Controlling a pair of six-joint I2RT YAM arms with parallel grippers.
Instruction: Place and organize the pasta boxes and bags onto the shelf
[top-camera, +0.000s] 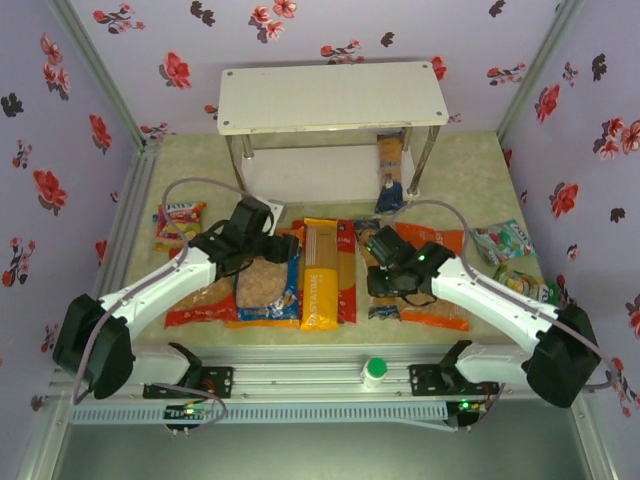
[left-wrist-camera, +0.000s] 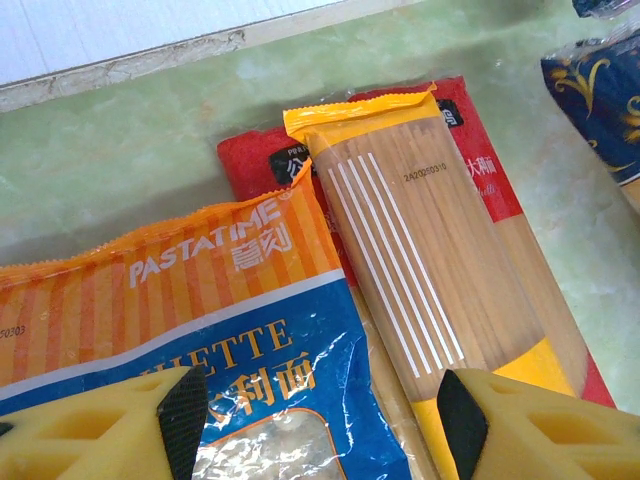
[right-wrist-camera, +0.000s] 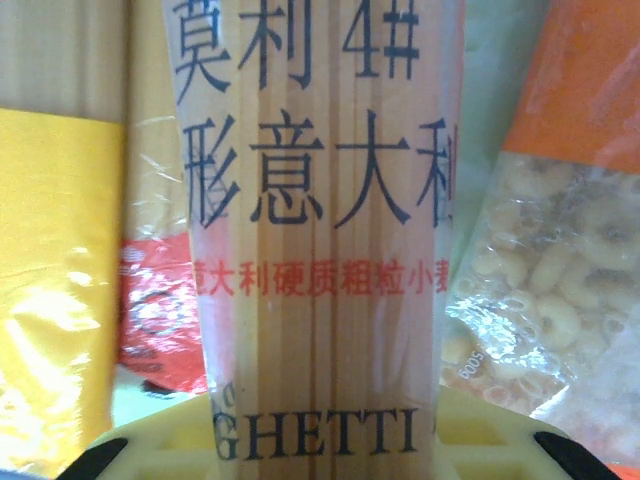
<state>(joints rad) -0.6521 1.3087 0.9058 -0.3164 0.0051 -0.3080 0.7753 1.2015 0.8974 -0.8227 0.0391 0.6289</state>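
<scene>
The right claw (right-wrist-camera: 330, 455) stood closed on a clear-fronted spaghetti pack (right-wrist-camera: 320, 250), gripping it with the pads against its sides. The pack ran lengthwise toward the shelf (top-camera: 330, 95), just beside the yellow pack (right-wrist-camera: 60, 280) at mid-surface (top-camera: 470, 180). The left claw (left-wrist-camera: 320, 425) hung part open over the blue bag (left-wrist-camera: 200, 330).

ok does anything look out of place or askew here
one dark blue spaghetti pack sits alone under the shelf by its right legs, pointing front to back with its near end poking out. a small green-capped container also stands on the rail at the near edge, which looks stray.
</scene>
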